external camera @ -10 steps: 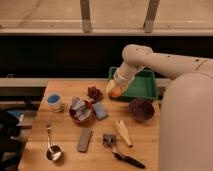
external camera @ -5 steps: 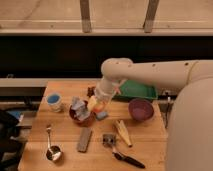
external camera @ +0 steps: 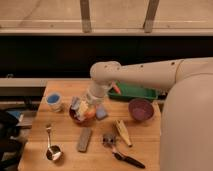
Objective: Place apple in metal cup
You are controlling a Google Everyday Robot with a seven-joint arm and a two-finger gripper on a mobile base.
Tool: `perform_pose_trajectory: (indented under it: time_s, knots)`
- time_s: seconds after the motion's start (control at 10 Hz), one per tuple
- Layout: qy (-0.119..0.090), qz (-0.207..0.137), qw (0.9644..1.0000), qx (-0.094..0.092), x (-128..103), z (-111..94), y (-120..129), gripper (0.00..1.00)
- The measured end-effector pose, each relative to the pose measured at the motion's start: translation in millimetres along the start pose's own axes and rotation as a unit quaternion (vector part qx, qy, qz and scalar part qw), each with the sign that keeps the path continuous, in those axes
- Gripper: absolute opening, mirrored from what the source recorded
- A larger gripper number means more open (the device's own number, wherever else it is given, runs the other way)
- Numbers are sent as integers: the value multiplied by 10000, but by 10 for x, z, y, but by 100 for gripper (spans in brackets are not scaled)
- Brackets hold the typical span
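My gripper (external camera: 85, 109) hangs over the middle-left of the wooden table (external camera: 145, 137), at the end of the white arm that reaches in from the right. It is shut on the apple (external camera: 90, 114), a small orange-yellow fruit that shows just under the fingers, above a dark red dish (external camera: 76, 117). The metal cup (external camera: 53, 153) stands at the front left corner, its thin handle pointing away toward the back. The cup is well to the front and left of the gripper.
A blue-and-white cup (external camera: 54, 101) stands at the back left. A purple bowl (external camera: 141, 109) and a green tray (external camera: 134, 93) with an orange-red piece (external camera: 116, 89) are to the right. A grey bar (external camera: 84, 139), a yellowish piece (external camera: 122, 131) and a black-handled tool (external camera: 124, 157) lie in front.
The arm has swung left and toward the front, carrying the apple from by the green tray to above the dark red dish.
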Motion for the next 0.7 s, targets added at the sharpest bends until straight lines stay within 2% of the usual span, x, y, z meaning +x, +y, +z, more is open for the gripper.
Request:
perform_pose_trajectory:
  time_s: [0.2, 0.3, 0.5, 0.7]
  knots:
    - [11, -23, 10000, -43, -3, 7, -21, 0]
    - [111, -129, 9998, -81, -7, 64, 41, 0]
    - [300, -400, 9987, -109, 9, 214, 283, 0]
    - [504, -749, 9959, -104, 114, 415, 715, 0]
